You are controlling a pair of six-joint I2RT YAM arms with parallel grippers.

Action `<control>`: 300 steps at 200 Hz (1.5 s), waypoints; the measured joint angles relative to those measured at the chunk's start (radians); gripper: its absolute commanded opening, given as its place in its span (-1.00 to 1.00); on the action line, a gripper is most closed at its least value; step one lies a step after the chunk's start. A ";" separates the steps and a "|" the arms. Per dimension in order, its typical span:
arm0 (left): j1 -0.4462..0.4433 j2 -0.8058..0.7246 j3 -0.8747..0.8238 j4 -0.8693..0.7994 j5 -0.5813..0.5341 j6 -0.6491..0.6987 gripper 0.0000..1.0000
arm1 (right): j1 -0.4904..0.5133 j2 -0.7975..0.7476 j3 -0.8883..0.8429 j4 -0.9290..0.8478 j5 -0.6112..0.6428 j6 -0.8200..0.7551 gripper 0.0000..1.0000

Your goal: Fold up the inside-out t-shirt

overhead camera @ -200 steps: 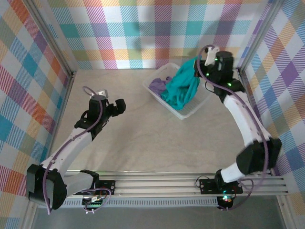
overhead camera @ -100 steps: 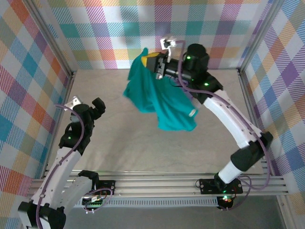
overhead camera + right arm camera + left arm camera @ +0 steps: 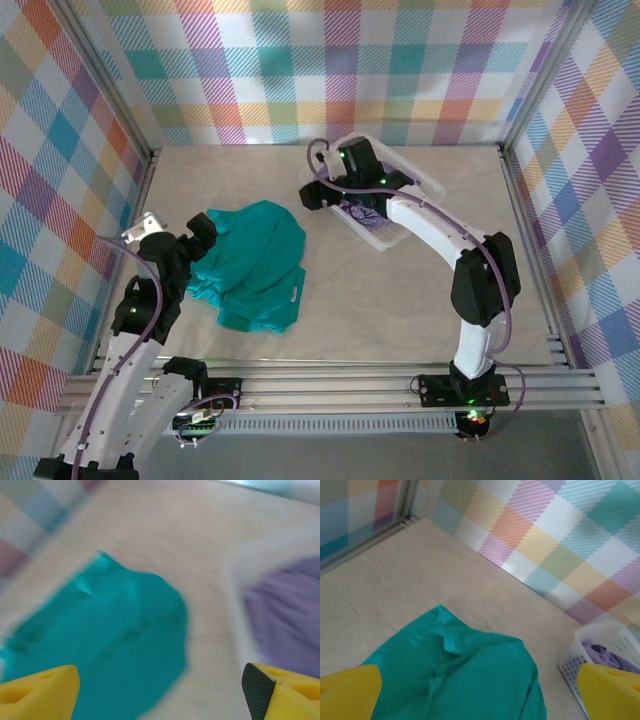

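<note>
The inside-out t-shirt (image 3: 252, 265) is teal-green and lies crumpled on the table left of centre, with a small pale tag (image 3: 297, 293) at its right hem. My left gripper (image 3: 198, 245) stands open at the shirt's left edge, its yellow fingers (image 3: 345, 692) wide apart above the t-shirt (image 3: 470, 680). My right gripper (image 3: 312, 194) hovers open by the basket's left corner, apart from the cloth. In the right wrist view the t-shirt (image 3: 110, 640) lies ahead of my right gripper (image 3: 160, 695), whose jaws hold nothing.
A white perforated basket (image 3: 420, 185) stands at the back right and holds a lavender-purple garment (image 3: 358, 212), which also shows as the purple garment (image 3: 290, 610) in the right wrist view. Plaid walls close the table on three sides. Bare tabletop lies in front of the shirt.
The right gripper carried the t-shirt out of the basket and leftward, then opened; the shirt now lies on the table. The right arm drew back toward the basket and the left gripper moved up and to the left.
</note>
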 measured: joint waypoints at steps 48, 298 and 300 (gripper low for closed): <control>0.000 0.040 -0.069 0.000 0.092 -0.004 1.00 | -0.013 0.070 -0.023 -0.146 0.210 -0.151 0.32; 0.000 0.131 -0.132 0.091 0.154 -0.019 1.00 | -0.614 0.349 0.293 -0.292 0.442 -0.337 0.41; 0.000 0.135 -0.133 0.091 0.153 -0.019 1.00 | -0.613 0.345 0.287 -0.288 0.441 -0.340 0.43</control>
